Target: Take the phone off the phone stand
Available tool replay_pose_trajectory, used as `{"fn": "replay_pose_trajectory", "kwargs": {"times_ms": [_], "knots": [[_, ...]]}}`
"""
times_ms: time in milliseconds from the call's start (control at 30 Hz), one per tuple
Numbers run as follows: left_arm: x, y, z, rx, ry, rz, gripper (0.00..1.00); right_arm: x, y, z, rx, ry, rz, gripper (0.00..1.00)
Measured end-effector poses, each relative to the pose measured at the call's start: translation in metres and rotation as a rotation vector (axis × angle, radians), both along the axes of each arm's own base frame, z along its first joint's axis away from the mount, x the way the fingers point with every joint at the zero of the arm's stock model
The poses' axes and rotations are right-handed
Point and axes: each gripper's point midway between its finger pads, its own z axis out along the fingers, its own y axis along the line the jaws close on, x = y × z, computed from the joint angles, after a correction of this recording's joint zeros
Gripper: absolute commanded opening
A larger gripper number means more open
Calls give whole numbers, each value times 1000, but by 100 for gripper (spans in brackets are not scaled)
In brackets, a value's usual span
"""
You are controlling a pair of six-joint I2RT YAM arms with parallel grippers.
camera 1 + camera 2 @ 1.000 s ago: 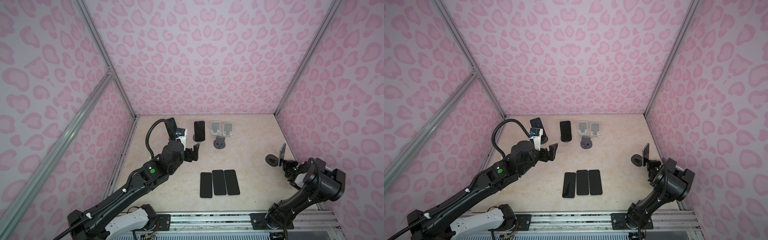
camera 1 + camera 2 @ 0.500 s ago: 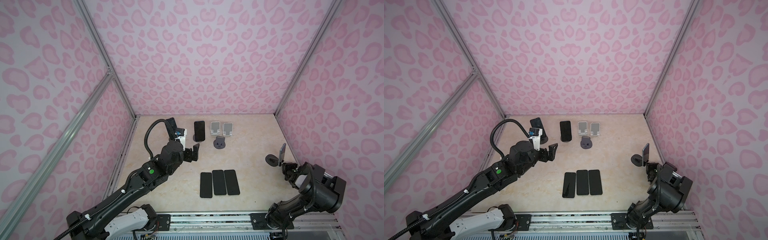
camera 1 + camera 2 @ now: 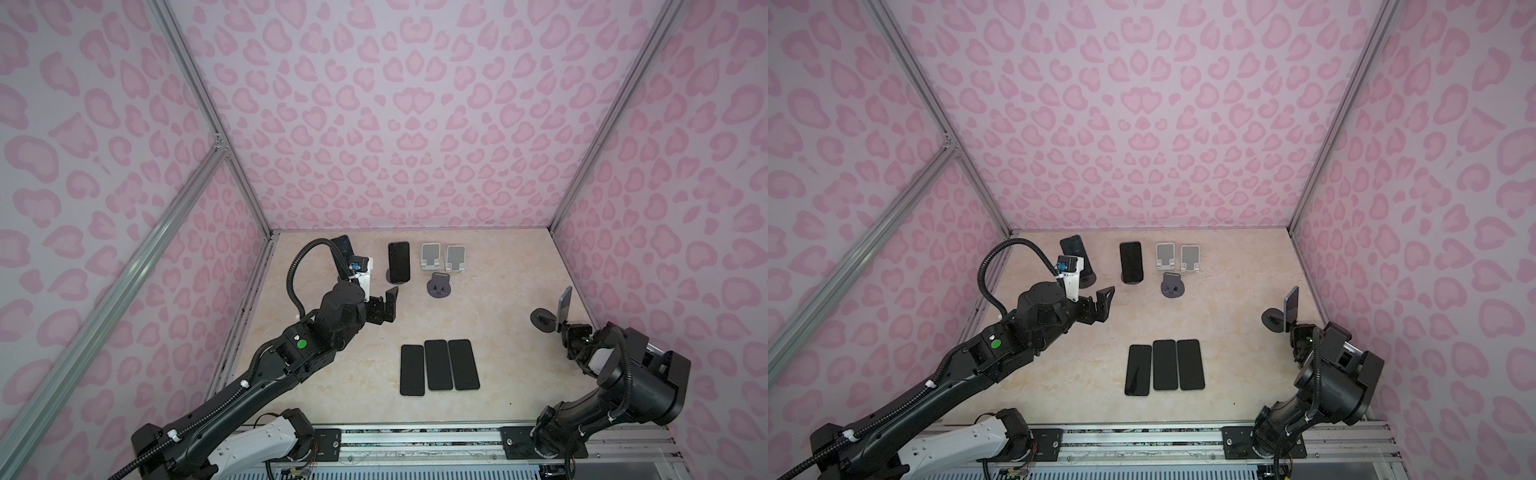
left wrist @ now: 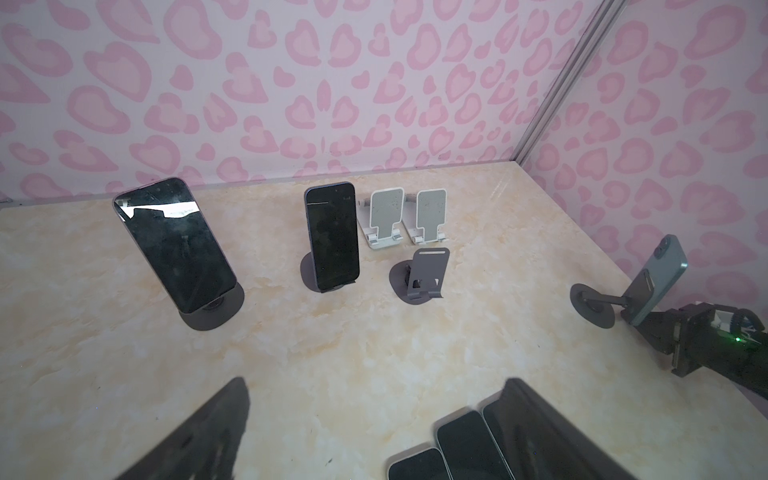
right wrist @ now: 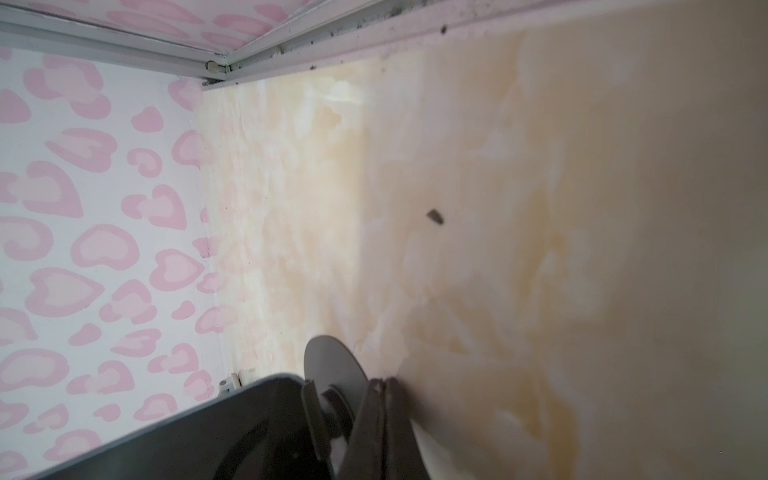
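Along the far side of the table (image 3: 498, 374), left to right: left phone (image 3: 344, 248) on left stand (image 4: 216, 316), middle phone (image 3: 399, 262) on middle stand (image 4: 306, 270), paired empty stands (image 3: 430, 256), and a lone empty stand (image 3: 439, 286) just nearer. Three flat phones (image 3: 438, 365) lie side by side nearer, centrally. Right phone (image 3: 564, 303) sits on right stand (image 3: 542, 320) by the right wall.

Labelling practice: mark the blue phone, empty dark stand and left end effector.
blue phone (image 4: 666, 270): left wrist view, back
empty dark stand (image 4: 432, 266): left wrist view, backrest
left end effector (image 3: 384, 297): in a top view, between fingertips
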Motion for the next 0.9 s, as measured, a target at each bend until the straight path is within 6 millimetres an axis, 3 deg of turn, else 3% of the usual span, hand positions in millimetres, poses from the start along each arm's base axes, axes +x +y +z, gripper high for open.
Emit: {"fn": "replay_pose_trajectory", "kwargs": {"times_ms": [367,900], "knots": [[0,0,-1,5,-1,2,97,13,9,1,5,-27,32,0],[0,1,-1,5,-1,2,97,35,50,2,16,-13,132,0]]}}
